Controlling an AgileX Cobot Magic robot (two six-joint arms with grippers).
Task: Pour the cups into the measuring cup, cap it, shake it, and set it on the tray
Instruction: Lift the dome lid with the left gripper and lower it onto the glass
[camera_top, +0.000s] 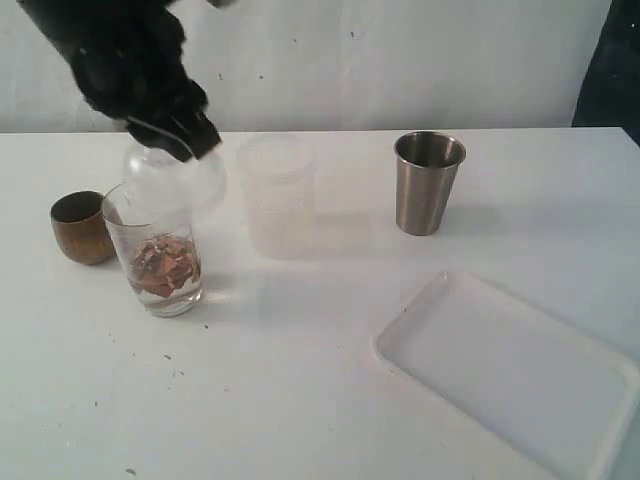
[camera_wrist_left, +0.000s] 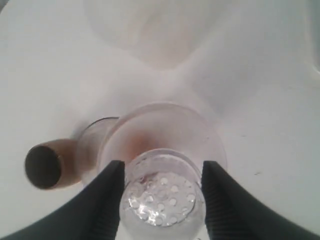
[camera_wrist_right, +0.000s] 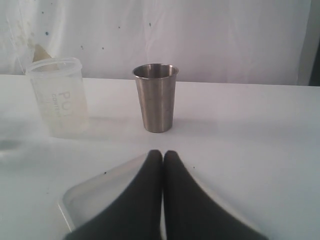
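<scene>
The clear measuring cup (camera_top: 160, 265) stands at the left of the table with brown bits in its bottom. Just above its rim my left gripper (camera_top: 172, 135) is shut on a clear domed cap (camera_top: 178, 175), tilted. In the left wrist view the black fingers (camera_wrist_left: 112, 200) flank the cap's perforated top (camera_wrist_left: 162, 192), and the measuring cup (camera_wrist_left: 92, 150) shows behind it. The brown wooden cup (camera_top: 82, 228) stands just left of the measuring cup, also visible as wooden cup (camera_wrist_left: 47, 165). The steel tumbler (camera_top: 428, 183) stands upright at the back right. My right gripper (camera_wrist_right: 162, 152) is shut and empty over the white tray (camera_wrist_right: 100, 192).
A frosted translucent cup (camera_top: 277, 195) stands between the measuring cup and the steel tumbler (camera_wrist_right: 155, 97); it is the frosted cup (camera_wrist_right: 57, 97) in the right wrist view. The tray (camera_top: 520, 370) lies at the front right. A white wall backs the table.
</scene>
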